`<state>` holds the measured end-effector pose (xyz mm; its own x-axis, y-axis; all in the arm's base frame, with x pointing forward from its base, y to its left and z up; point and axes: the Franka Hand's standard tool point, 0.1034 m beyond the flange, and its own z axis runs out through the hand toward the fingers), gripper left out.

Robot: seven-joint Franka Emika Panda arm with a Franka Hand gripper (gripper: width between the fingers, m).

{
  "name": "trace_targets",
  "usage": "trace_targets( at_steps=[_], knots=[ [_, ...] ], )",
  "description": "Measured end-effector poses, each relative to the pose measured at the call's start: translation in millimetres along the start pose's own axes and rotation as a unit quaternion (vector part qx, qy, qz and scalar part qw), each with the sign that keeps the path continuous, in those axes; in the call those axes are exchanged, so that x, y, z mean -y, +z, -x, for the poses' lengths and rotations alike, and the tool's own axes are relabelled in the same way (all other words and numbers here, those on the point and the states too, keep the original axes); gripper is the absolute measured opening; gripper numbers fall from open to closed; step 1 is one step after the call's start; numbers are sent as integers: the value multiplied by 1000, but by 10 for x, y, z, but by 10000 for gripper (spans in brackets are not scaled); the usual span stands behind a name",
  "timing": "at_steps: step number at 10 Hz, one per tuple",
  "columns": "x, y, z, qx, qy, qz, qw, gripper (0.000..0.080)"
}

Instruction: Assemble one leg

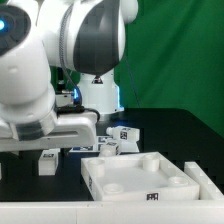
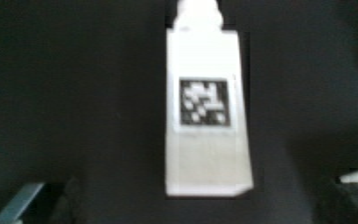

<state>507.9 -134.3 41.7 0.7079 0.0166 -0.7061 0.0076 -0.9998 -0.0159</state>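
In the wrist view a leg point(image 2: 208, 110) lies flat on the black table. It is a white post with a black-and-white tag point(image 2: 202, 105) on its upper face and a narrower peg end point(image 2: 197, 12). My gripper point(image 2: 188, 195) is open above the leg's blunt end. One fingertip point(image 2: 19, 200) and the other point(image 2: 357, 178) stand well apart on either side and do not touch it. In the exterior view the gripper's fingers are hard to make out. Other legs point(image 1: 125, 133) lie on the table there.
The large white tabletop point(image 1: 195, 180) with round corner holes lies at the front on the exterior view's right. The leg under my gripper lies toward the front on the exterior view's left. The arm's base point(image 1: 98, 95) stands behind, before a green backdrop.
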Motion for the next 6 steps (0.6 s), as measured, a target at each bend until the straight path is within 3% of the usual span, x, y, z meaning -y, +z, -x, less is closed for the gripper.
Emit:
trace_targets(
  at_steps=[1,3,6],
  knots=[
    [30,-5,-5,30,11,8,999,649],
    [21,-7,-110,30,9,12,999,649],
    [29,17,-110,32,10,11,999,649]
  ],
)
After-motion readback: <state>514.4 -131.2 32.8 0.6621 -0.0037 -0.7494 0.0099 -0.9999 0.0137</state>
